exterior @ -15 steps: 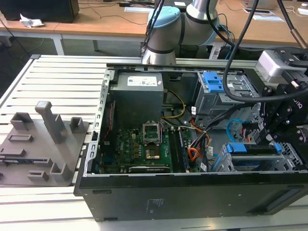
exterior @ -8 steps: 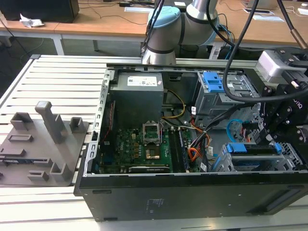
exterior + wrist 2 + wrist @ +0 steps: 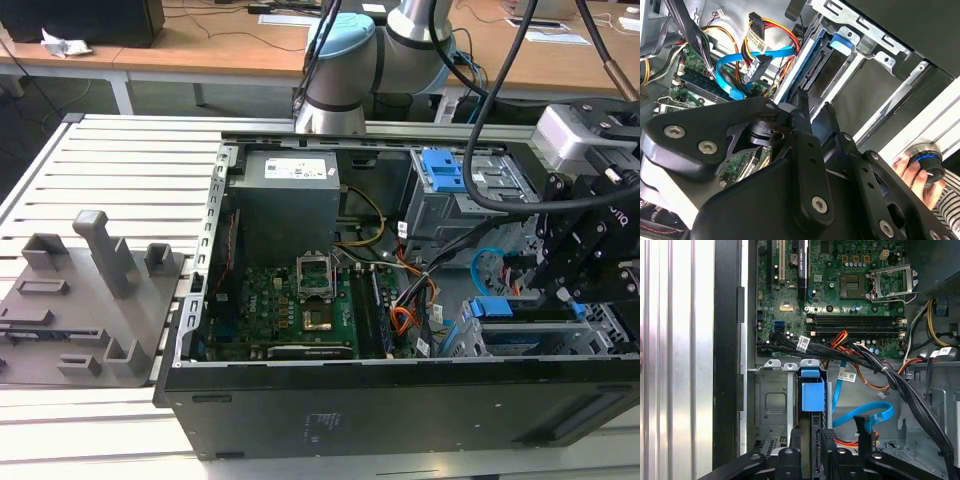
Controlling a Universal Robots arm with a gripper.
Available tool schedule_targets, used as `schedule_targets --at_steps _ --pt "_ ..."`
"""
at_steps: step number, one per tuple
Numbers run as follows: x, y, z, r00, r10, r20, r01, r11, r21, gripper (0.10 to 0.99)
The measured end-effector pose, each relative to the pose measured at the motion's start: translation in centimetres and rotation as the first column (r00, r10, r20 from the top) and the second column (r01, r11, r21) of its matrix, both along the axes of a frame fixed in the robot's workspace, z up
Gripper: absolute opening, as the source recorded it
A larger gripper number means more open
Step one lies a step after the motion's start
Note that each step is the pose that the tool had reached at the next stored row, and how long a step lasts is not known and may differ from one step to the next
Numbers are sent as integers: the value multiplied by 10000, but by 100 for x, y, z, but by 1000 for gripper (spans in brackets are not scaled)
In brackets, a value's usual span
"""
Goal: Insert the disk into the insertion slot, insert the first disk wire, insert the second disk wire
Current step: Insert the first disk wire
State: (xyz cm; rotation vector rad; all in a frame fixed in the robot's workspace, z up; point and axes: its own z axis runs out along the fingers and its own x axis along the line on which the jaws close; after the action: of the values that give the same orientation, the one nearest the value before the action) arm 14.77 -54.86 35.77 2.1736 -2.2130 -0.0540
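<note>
The gripper (image 3: 811, 434) is closed narrow on the disk (image 3: 813, 396). In the first wrist view its two black fingers (image 3: 829, 436) stand one at each face of the disk, which is on its edge between them, and they seem to lie against it. The disk sits already down in the insertion slot (image 3: 772, 390), the low grey metal cage at the end of the computer case (image 3: 400, 400). The blue handle of its carrier points toward the motherboard (image 3: 840, 290). Just beside the slot, on the side away from the case wall, the second disk wire (image 3: 865, 410), a flat light blue cable, makes a loop on the case floor, and its end is apart from the disk. In the second wrist view the first disk wire (image 3: 759, 67), a bundle of orange, red and black wires, hangs near the disk with its small dark connector free, not touching the disk. In the exterior view the gripper is at the exterior view's right, low over the case, and the tall grey bay (image 3: 445, 170) with blue latch tabs stands behind it. The case lies open on a slatted table (image 3: 120, 160). In the second wrist view a person's hand (image 3: 912, 172) rests on a round knob (image 3: 929, 161) outside the case.
</note>
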Motion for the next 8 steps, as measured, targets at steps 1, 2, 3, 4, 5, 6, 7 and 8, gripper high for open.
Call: schedule_targets --at_steps 1,2,3,4,5,6,7,8 --pt "12 2 -1 10000 0 1 0 10000 1 302" --pt "27 2 -1 10000 -1 1 1 10000 -3 302" --pt "65 4 0 10000 -1 1 1 10000 -10 302" --pt "103 4 0 10000 -1 0 1 10000 -18 302" --pt "185 6 0 10000 -2 -17 2 10000 -22 302" --pt "219 7 0 10000 -1 -27 1 10000 -23 302" --pt "227 7 1 10000 1 -28 -1 10000 -23 302" --pt "227 6 12 10000 1 -28 -1 10000 -24 302"
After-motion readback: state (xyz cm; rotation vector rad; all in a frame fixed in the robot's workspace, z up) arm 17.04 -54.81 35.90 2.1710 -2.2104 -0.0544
